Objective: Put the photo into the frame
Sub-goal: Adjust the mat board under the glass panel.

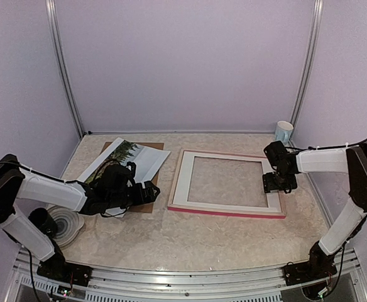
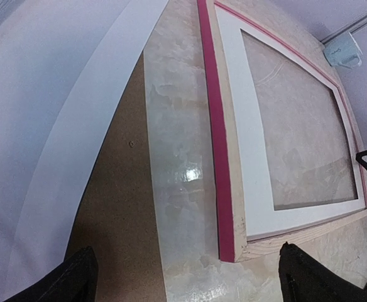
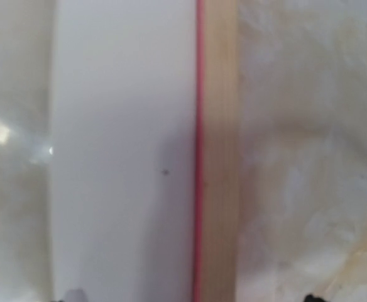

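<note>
The frame (image 1: pixel 226 208) lies flat mid-table with its pale wood back up, a pink-red outer edge and a white mat inside. The photo (image 1: pixel 124 151) of green trees lies at the far left among white sheets (image 1: pixel 148 157), partly hidden by my left arm. My left gripper (image 1: pixel 147 190) hovers open over the brown backing board (image 2: pixel 117 207), its fingertips (image 2: pixel 76 277) wide apart, empty, and pointing at the frame's left edge (image 2: pixel 219 157). My right gripper (image 1: pixel 276 183) stands open over the frame's right rail (image 3: pixel 218 157), holding nothing.
A pale blue mug (image 1: pixel 284 131) stands at the back right corner. A white ridged round object (image 1: pixel 65 224) sits at the near left by my left arm. The backing board (image 1: pixel 147 204) lies under the sheets, left of the frame.
</note>
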Motion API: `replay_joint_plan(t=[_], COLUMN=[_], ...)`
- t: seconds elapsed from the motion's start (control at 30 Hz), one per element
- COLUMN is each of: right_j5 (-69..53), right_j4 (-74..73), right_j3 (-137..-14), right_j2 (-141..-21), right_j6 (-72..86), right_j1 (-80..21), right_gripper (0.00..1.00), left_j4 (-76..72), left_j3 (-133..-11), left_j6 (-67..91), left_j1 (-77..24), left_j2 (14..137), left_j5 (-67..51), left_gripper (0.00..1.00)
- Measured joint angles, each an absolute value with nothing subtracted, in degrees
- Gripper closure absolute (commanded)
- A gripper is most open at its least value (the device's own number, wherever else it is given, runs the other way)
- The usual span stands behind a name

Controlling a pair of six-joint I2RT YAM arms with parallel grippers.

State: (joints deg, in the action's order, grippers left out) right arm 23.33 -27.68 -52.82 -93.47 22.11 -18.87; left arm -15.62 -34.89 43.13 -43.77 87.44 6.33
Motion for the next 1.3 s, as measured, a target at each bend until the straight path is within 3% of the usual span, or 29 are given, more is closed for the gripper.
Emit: replay_joint_plan(t=[0.53,0.93,1.3], right_j5=[17.72,19.49,16.53], right_j4=[-30.83,-29.78,-28.75], right_j3=[-46.44,-51.13,-53.08], right_j2=[-86.94,-93.19,-88.77], right_j6=[23.27,23.29,22.28], right_j1=[-18.9,-18.68,-14.92], right_gripper=[0.16,0.15,0.13], left_j4=[-13.04,-10.96,-8.38], left_j3=[-35.11,-35.03,-35.09], left_j6=[41.69,41.47,40.8], left_j1=[-44.42,-44.45,-42.89], left_j2=[82.35,79.42,77.91], left_j5=[8.43,10.13,11.97], left_gripper=[0.01,0.01,0.01])
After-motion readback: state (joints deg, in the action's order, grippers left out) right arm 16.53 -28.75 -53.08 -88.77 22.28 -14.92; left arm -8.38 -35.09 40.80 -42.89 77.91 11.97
